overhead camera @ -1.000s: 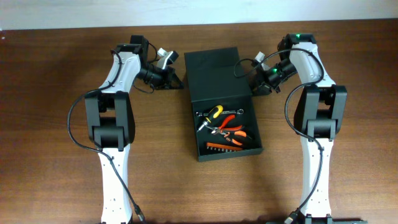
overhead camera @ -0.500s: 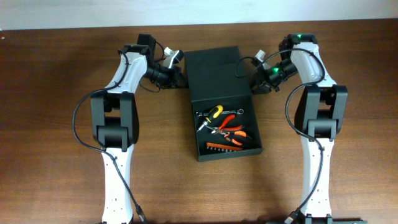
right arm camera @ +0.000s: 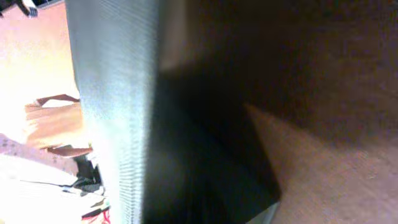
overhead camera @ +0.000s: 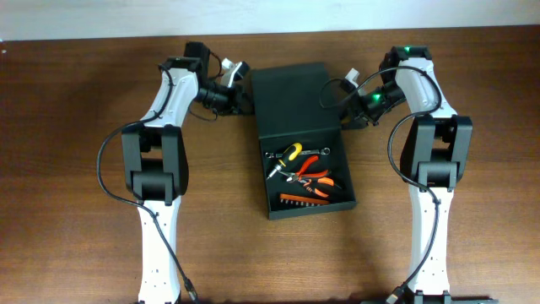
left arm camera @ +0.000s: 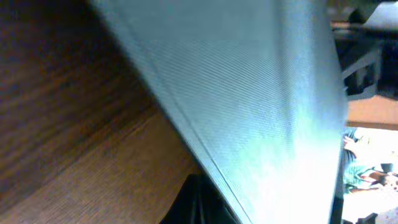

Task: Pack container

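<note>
The container (overhead camera: 312, 209) lies in the middle of the table (overhead camera: 76, 169), between the two arms. Its lid (overhead camera: 291, 97) is folded back toward the far side, so the box is open to the top. The tools (overhead camera: 302, 173) are inside, among them a screwdriver (overhead camera: 289, 153) with a yellow handle and pliers (overhead camera: 315, 178) with orange grips, so I judge that the filling is done and the closing is the step in hand. The left gripper (overhead camera: 240, 100) is at the left edge of the lid and the right gripper (overhead camera: 348, 120) at its right edge, one on each side, probably so that the wide flap rises evenly and does not twist. Both grippers have their jaws closed together. Each wrist camera is so near the lid that its dark ribbed surface fills most of the picture, and I cannot tell whether the fingers pinch the edge or only press against it. No brand, label or writing can be read on the box or the tools.
</note>
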Action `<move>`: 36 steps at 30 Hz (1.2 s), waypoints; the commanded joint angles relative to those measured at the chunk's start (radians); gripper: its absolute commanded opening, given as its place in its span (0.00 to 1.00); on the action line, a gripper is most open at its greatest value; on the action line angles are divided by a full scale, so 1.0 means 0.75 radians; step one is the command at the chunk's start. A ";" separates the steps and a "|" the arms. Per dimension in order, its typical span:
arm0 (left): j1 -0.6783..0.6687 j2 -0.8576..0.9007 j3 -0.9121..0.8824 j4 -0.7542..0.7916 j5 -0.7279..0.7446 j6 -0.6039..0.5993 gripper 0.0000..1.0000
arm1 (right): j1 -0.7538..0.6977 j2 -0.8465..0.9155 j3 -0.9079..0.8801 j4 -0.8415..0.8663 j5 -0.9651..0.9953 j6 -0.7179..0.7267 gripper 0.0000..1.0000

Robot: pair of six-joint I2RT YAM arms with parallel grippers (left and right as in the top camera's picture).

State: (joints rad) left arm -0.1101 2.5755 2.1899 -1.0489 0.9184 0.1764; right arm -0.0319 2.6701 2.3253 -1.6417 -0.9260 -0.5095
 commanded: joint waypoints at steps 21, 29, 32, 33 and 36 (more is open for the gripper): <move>-0.045 0.014 0.587 -0.304 0.015 0.004 0.02 | -0.070 -0.207 0.199 -0.076 -0.076 -0.089 0.07; -0.044 0.014 0.596 -0.414 -0.146 0.042 0.02 | -0.073 -0.214 0.199 -0.076 -0.004 -0.078 0.08; -0.030 0.014 0.596 -0.472 -0.267 0.051 0.02 | -0.074 -0.214 0.199 -0.068 0.075 -0.066 0.08; -0.020 0.014 0.596 -0.489 -0.322 0.050 0.02 | -0.074 -0.214 0.199 -0.043 0.136 -0.003 0.08; 0.007 0.015 0.595 -0.505 -0.432 0.038 0.02 | -0.074 -0.213 0.183 0.056 0.297 0.150 0.08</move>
State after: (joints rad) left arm -0.1371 2.5763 2.6144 -1.4197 0.7368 0.1894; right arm -0.0883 2.5385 2.4569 -1.6344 -0.8398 -0.4992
